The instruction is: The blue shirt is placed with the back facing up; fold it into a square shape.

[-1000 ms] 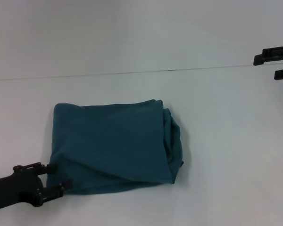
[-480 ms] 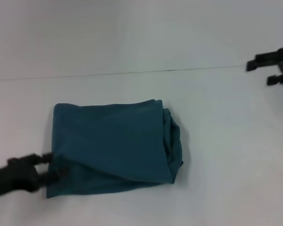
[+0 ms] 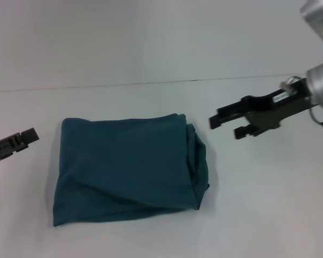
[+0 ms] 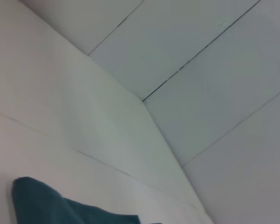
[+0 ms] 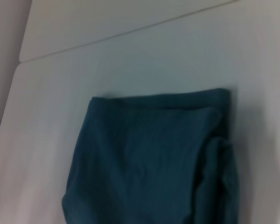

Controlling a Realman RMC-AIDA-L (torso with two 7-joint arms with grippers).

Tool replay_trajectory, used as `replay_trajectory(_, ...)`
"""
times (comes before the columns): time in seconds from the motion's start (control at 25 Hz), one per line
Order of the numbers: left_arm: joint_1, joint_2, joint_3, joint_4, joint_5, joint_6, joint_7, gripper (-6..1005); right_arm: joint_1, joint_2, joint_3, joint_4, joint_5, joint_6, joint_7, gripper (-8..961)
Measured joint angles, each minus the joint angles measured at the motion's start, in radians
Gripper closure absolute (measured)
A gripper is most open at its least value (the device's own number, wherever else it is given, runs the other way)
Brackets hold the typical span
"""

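Note:
The blue shirt (image 3: pixel 129 169) lies folded into a rough square in the middle of the white table, with bunched layers along its right edge. My right gripper (image 3: pixel 224 127) hovers just right of the shirt's far right corner, open, with nothing between its fingers. At the picture's left edge my left gripper (image 3: pixel 16 142) hangs clear of the shirt's left side and holds nothing. The right wrist view looks down on the shirt (image 5: pixel 154 158). Only the far edge of the shirt (image 4: pixel 46 207) shows in the left wrist view.
The white table (image 3: pixel 269 204) runs wide around the shirt, with a thin seam (image 3: pixel 151 82) across it at the back. Nothing else stands on it.
My left gripper has let go of the shirt's near left corner and drawn back to the left. My right arm has swung in from the far right toward the shirt.

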State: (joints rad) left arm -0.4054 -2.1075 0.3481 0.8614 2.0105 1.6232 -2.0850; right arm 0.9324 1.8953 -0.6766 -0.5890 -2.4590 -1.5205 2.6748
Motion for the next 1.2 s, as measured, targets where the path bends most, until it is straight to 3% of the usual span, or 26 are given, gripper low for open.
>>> replay_trajectory(0.44, -0.002, -0.004, -0.003, -0.005, -0.038, -0.005, -0.008, 330, 0.000, 0.119, -0.009, 0.080, 0.044, 0.271, -0.025, 15)
replay_trajectory(0.68, -0.004, -0.006, -0.004, -0.007, -0.040, -0.010, -0.007, 330, 0.009, 0.141, -0.009, 0.124, 0.092, 0.342, -0.052, 16)
replay_trajectory(0.92, -0.003, -0.007, -0.005, -0.008, -0.041, -0.023, -0.007, 331, 0.014, 0.148, -0.025, 0.132, 0.091, 0.374, -0.041, 162)
replay_trajectory(1.2, -0.004, -0.008, 0.001, -0.009, -0.041, -0.038, -0.005, 330, 0.024, 0.162, -0.067, 0.170, 0.090, 0.463, -0.041, 195)
